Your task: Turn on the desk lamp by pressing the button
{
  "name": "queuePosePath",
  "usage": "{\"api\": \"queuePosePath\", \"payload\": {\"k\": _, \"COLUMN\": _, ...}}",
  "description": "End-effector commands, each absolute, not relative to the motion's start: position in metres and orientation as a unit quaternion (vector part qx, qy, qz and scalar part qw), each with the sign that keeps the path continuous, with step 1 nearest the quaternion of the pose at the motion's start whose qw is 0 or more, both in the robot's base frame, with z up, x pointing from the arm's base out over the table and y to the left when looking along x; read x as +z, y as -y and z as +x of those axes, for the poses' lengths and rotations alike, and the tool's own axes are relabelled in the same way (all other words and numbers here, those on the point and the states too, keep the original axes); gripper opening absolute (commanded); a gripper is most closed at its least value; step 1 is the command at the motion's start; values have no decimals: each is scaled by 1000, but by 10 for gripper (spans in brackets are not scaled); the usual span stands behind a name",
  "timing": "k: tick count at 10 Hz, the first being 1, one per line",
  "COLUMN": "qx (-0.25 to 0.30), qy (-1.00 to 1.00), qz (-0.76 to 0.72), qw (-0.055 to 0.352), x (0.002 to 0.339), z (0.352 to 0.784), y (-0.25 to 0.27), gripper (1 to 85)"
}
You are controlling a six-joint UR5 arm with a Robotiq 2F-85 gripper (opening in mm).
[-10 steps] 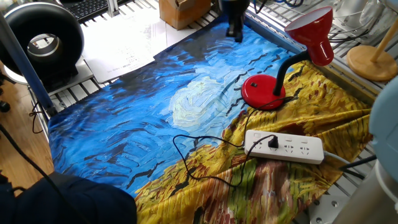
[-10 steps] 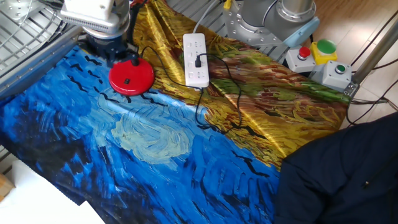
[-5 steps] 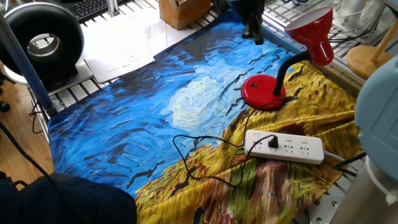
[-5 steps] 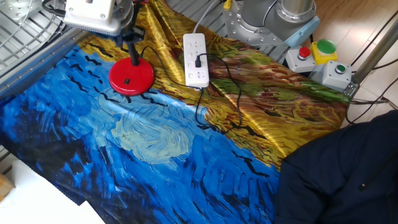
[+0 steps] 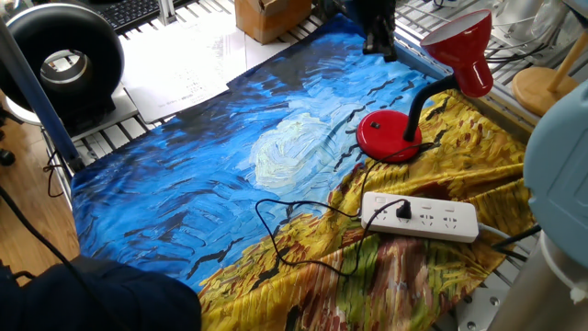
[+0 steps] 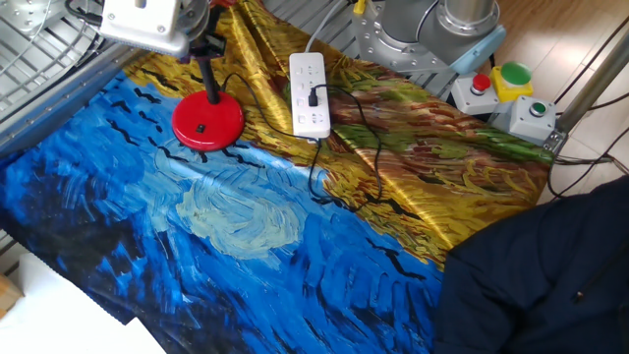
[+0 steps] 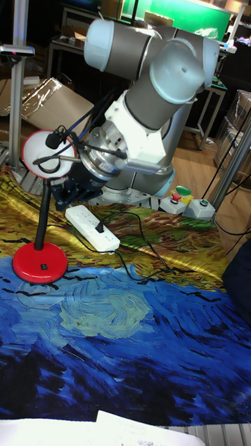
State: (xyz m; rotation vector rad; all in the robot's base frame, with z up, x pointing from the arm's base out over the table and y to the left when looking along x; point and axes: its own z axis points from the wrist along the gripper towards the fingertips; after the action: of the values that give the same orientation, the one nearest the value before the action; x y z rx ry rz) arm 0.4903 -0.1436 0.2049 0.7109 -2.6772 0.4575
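The desk lamp stands on the painted cloth, with a round red base point(image 5: 388, 135), a bent black gooseneck point(image 5: 424, 95) and a red cone shade point(image 5: 462, 48). A small black button point(image 6: 200, 127) sits on top of the base point(image 6: 207, 122). My gripper point(image 5: 378, 39) hangs above the far edge of the cloth, behind and above the base and just left of the shade. In the other fixed view its white body point(image 6: 147, 20) is at the top left, above the gooseneck point(image 6: 208, 74). The tall fixed view has the base point(image 7: 40, 263) low at the left. The fingertips are dark and blurred.
A white power strip point(image 5: 421, 216) lies near the lamp with a black plug and a cord looping over the cloth. A cardboard box point(image 5: 266, 17) and papers point(image 5: 184, 64) lie beyond the cloth. A box with red and green buttons point(image 6: 496, 84) stands by the arm's foot.
The gripper has moved right along the cloth's far edge toward the lamp shade and has risen away from the base. The lamp and power strip have not moved.
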Motion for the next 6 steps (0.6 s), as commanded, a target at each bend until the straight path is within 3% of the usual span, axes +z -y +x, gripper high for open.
{"api": "queuePosePath", "payload": {"k": 1, "qx": 163, "qy": 932, "qz": 293, "qw": 138, "x": 173, "z": 516, "y": 149, "gripper": 13}}
{"api": "queuePosePath", "payload": {"k": 6, "qx": 191, "qy": 914, "qz": 337, "qw": 119, "x": 132, "z": 542, "y": 156, "gripper": 13}}
